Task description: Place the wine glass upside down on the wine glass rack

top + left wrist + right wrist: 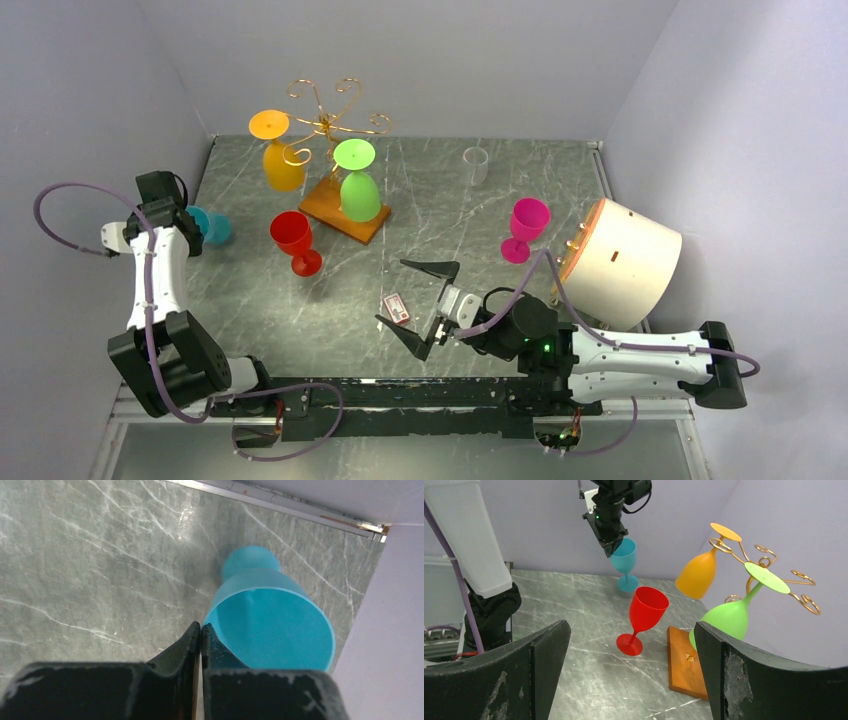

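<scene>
My left fingers (187,640) pinch the rim of the teal plastic wine glass (272,625), upright on the counter (450,220) left of the gold wire rack (318,200); right fingers (539,650) spread. Grasp looks made; next: lift, invert, hang on a free scroll

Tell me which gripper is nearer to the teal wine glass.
Left. The left gripper pinches the rim of the teal wine glass; the right gripper hangs open far off to the glass's right, by a small card.

Teal wine glass (626,558) upright, rim seemingly pinched.
</scene>
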Available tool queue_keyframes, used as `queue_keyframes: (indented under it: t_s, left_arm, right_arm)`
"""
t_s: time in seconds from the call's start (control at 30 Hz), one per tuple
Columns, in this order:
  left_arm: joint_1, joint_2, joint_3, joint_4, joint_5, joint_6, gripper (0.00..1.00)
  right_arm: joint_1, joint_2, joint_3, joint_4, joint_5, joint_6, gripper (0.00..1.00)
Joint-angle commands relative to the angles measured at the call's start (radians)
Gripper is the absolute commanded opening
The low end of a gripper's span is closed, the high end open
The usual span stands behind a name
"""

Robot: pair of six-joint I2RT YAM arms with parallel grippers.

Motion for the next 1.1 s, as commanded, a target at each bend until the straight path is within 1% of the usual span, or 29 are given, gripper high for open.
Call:
queue_keyframes:
  t_s: [0.0,0.3,0.37,0.57,0.7,0.8,0.9,1.07]
  left_arm:
    - [0.016,0.002,-0.023,0.002,0.028,0.012,0.07]
    - [0.017,-0.030,0.021,-0.021,0.056,0.024,0.07]
    - [0.016,-0.057,0.027,-0.022,0.063,0.027,0.07]
    - [0.017,-0.134,0.038,-0.008,0.065,0.059,0.07]
    - [0.017,-0.195,0.051,0.010,0.076,0.089,0.07]
    - [0.016,-0.256,0.051,0.057,0.123,0.134,0.07]
    - [0.017,-0.321,0.045,0.119,0.199,0.186,0.07]
    - [0.008,-0.401,0.071,0.145,0.320,0.238,0.07]
  right_arm:
    - [0.005,-0.020,0.014,0.011,-0.005,0.022,1.00]
    - [0.005,-0.018,0.019,0.026,0.006,0.031,1.00]
    - [0.005,-0.007,0.025,0.031,0.038,0.058,1.00]
    - [0.005,0.046,0.116,-0.076,0.184,0.133,1.00]
    - [0.005,0.052,0.124,-0.055,0.244,0.152,1.00]
    - [0.005,0.045,0.121,-0.029,0.266,0.162,1.00]
    - [0.005,0.038,0.119,-0.003,0.293,0.184,1.00]
    - [0.005,0.056,0.143,0.004,0.350,0.232,0.95]
